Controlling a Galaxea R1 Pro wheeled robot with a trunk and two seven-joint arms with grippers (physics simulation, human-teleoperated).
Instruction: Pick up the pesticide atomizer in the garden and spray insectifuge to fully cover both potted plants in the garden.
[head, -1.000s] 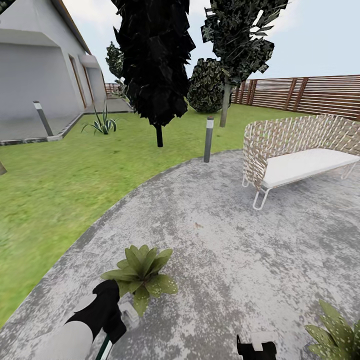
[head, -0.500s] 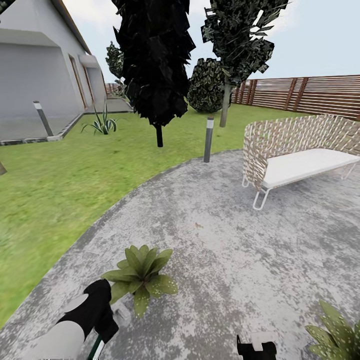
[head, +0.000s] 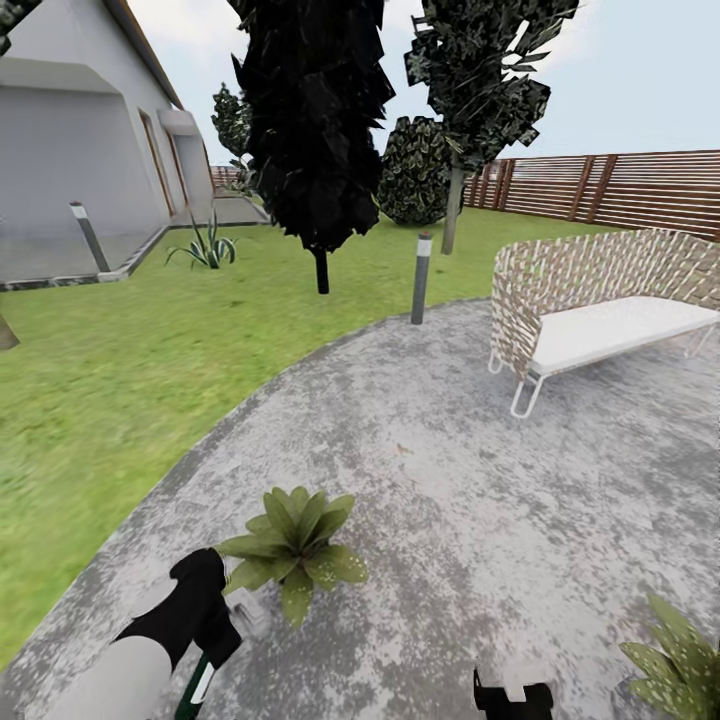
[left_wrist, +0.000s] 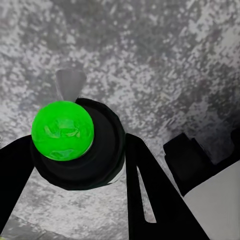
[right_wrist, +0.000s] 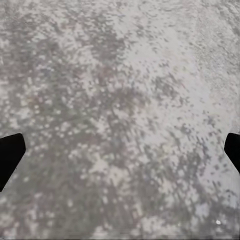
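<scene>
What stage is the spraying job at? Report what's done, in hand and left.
Done: the pesticide atomizer is off the ground, clamped in the left gripper. In hand: it is held just beside the nearer potted plant, whose leaves carry the same white specks as before, so they are no sign that insectifuge has landed. Left: whether that plant is fully covered cannot be judged, and the second potted plant waits at the right edge. The right gripper hangs open over the paving.
</scene>
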